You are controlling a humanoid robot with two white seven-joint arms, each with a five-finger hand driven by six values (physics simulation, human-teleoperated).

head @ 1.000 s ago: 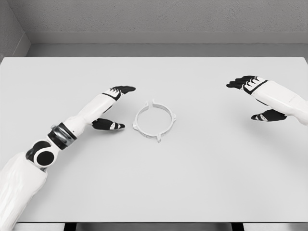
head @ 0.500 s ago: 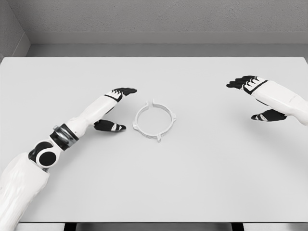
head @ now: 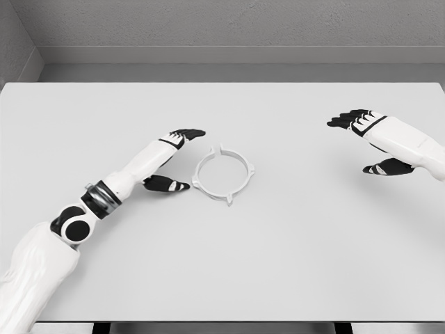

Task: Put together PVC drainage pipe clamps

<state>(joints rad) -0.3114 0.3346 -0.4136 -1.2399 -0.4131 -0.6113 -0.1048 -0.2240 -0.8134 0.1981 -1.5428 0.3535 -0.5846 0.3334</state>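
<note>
Left hand [head: 174,156] comes in from the lower left, arm stretched across the desk [head: 292,236], stopping just beside the pipe clamp [head: 222,174] on its left. Fingers [head: 189,133] are extended toward the ring's upper left, thumb [head: 167,184] spread toward its lower left, nothing held, not touching the part as far as I can tell. Reads like a pre-grasp: hand opened wide so fingers and thumb can bracket the ring's left rim.

Pipe clamp is 1 white ring lying flat on the desk, a bit left of center, with small tabs sticking out around the rim. Flat and thin, so likely it needs a pinch on the rim or a tab, could slide if pushed.

Right hand [head: 372,142] sits well apart at the far right, arm entering from the right edge, fingers relaxed and spread, thumb down, holding nothing. Looks parked, probably waiting to steady or take the part.

No 2nd clamp piece visible on the desk. Task looks early, grasp not yet made.
</note>
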